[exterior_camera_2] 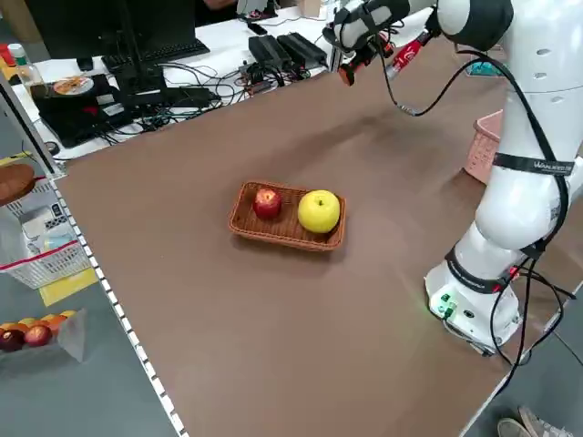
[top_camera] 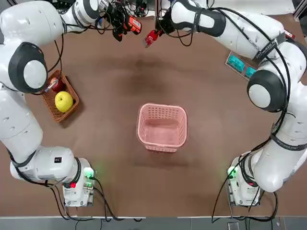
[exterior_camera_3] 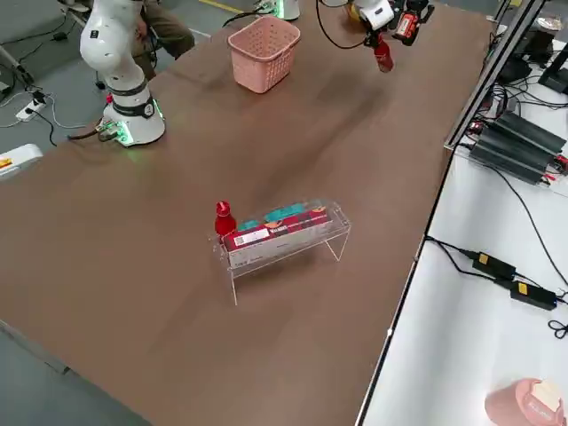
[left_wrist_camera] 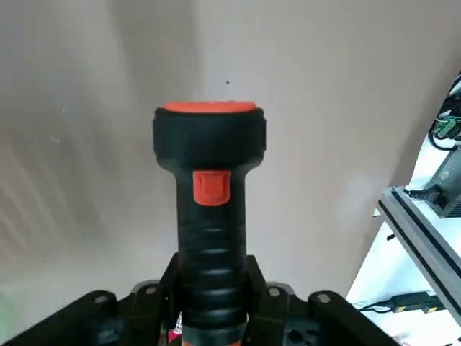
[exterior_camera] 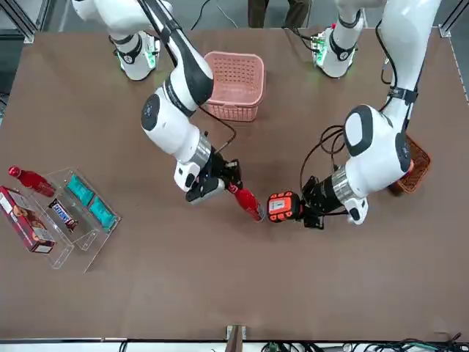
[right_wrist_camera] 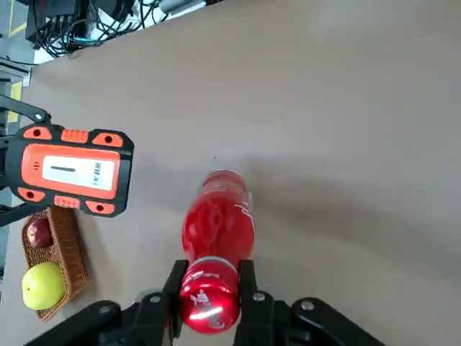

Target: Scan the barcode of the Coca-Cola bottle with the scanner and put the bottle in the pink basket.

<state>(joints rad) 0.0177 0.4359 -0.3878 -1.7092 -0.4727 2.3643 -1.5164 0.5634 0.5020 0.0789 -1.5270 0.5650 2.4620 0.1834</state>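
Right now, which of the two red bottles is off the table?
The one in the right gripper, its body angled past the fingers; its twin stands by the clear rack.

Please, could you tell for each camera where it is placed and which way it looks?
Top: overhead, looking down; both arms show, with the pink basket.
Front: across the table, facing the robot; both arms.
Left side: raised, looking diagonally down at the fruit tray; arm parts show.
Right side: raised, looking diagonally down at the clear stand; arm parts show.
Left wrist: on the left arm, at its hand gripping the scanner.
Right wrist: on the right arm, at its hand gripping the red bottle.
Both wrist views share the scanner.
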